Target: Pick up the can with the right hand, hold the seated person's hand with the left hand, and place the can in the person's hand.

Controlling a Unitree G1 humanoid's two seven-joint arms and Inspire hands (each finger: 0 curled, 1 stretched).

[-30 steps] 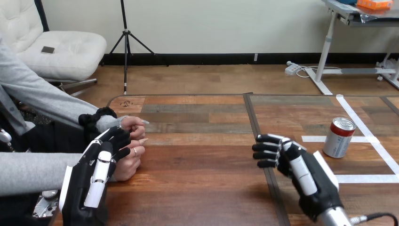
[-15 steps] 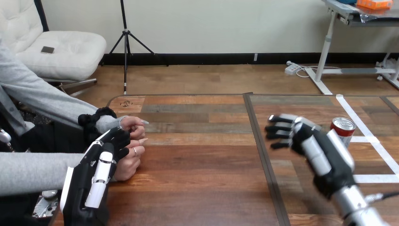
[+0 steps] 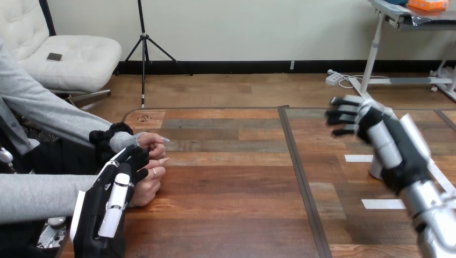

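At the wooden table (image 3: 231, 183), the robot's right hand (image 3: 371, 126) hung in the air over the table's right half, its fingers (image 3: 340, 114) spread and only lightly bent, pointing left and closed on nothing. The can (image 3: 375, 167) stood upright on the table at the right, mostly hidden behind that hand and its wrist; only its silver lower part showed. It stood between two strips of white tape (image 3: 383, 203), and the hand was not touching it.

At the table's left edge, the person's hands (image 3: 146, 189) rested together on the wood, reaching in from the left in grey sleeves. The robot's left hand (image 3: 110, 199) came up from the near edge with its white-shelled back facing up, and its far end was over by the person's hands. Whether it had any hold on them could not be told from this angle. The left hand and the can were well apart, with bare tabletop between them.
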